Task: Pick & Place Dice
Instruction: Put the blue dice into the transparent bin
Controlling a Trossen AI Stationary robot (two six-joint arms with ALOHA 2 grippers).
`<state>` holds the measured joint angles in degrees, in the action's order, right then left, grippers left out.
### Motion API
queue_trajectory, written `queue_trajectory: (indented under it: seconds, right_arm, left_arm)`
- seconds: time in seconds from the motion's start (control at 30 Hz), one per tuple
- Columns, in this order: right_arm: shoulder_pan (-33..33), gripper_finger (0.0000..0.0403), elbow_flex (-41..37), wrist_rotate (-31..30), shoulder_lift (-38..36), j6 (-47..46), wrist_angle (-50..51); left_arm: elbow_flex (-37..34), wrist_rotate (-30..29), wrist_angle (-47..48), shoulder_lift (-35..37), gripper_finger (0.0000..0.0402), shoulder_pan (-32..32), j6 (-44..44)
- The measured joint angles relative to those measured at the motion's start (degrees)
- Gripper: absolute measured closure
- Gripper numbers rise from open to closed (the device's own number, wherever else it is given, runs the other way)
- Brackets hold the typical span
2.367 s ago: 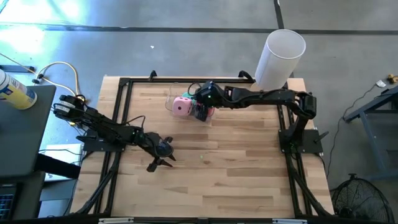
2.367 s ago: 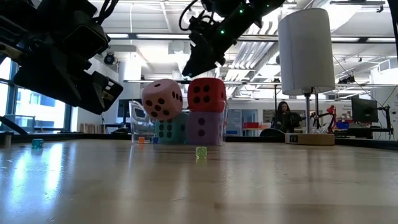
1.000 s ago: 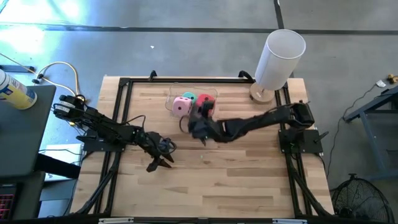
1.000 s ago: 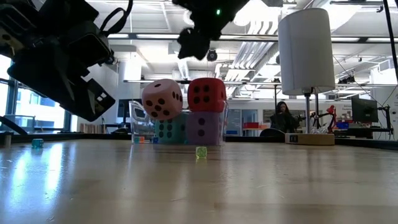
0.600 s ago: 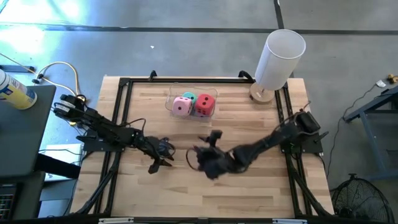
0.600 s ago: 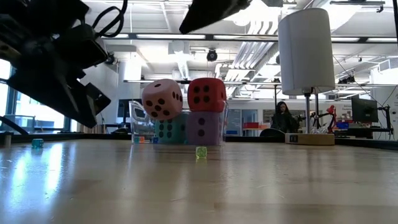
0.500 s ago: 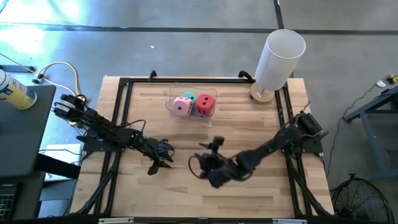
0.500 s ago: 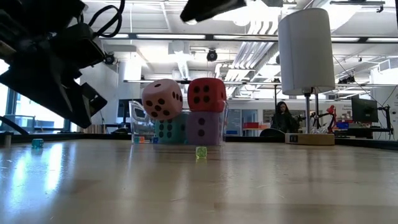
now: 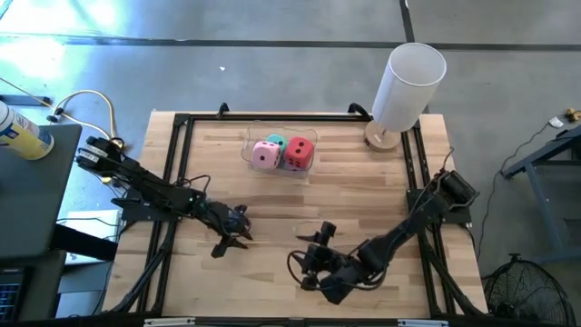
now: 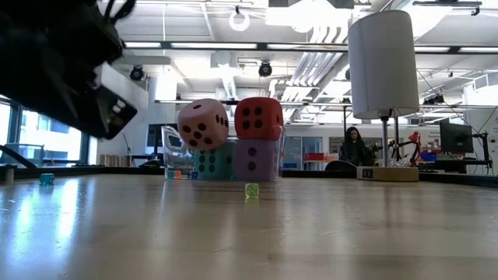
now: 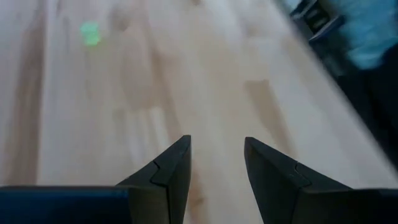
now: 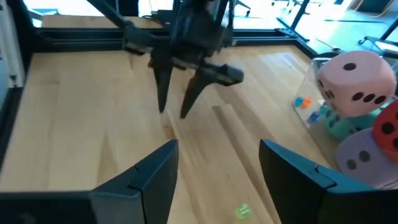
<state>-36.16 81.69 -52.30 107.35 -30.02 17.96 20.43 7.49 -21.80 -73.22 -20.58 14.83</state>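
Observation:
The four dice sit in a clear box [image 9: 249, 137] at the table's far middle. In the low view the pink die [image 10: 203, 123] rests tilted on the teal die [image 10: 210, 162], and the red die [image 10: 258, 117] sits on the purple die [image 10: 257, 160]. From above I see the pink die [image 9: 264, 154], teal die [image 9: 277, 142] and red die [image 9: 300, 153]; the purple one is hidden under the red. My left gripper [image 9: 229, 245] hangs open over the table's left middle. My right gripper [image 9: 307, 270] is open near the near edge, facing the left gripper [image 12: 186, 74].
A tall white cylinder [image 9: 408, 86] stands on a round base at the far right corner. A tiny green cube [image 10: 251, 189] lies on the wood in front of the box, also seen as a green cube [image 12: 242, 211]. Bare wood spreads between both grippers and the box.
My right gripper has swung away from the box of dice toward the table's near edge, staying open and empty, and has left the top of the low view. The dice have kept their places.

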Motion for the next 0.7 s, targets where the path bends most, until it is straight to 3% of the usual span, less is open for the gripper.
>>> queue_trajectory:
  seconds: [0.13, 0.33, 0.57, 0.7]
  right_arm:
    - [-0.20, 0.0188, 0.00, 0.03, 0.00, -0.43, -0.09]
    - [0.77, 0.0188, 0.00, 1.72, 0.00, -2.07, -0.06]
    - [1.60, 0.0188, 0.00, 2.94, 0.00, -1.13, 1.92]
    - [2.55, 0.0188, 0.00, 5.06, 0.00, 0.90, 2.18]
  left_arm:
    - [0.11, 2.11, 2.30, 4.68, 0.0257, -1.14, 0.04]
    - [0.11, 0.35, 14.74, 14.11, 0.0257, -4.07, 0.42]
    - [0.11, -15.25, 37.39, 24.10, 0.0257, -6.06, 3.37]
    - [0.09, -26.46, 44.85, 26.67, 0.0257, -6.29, 14.80]
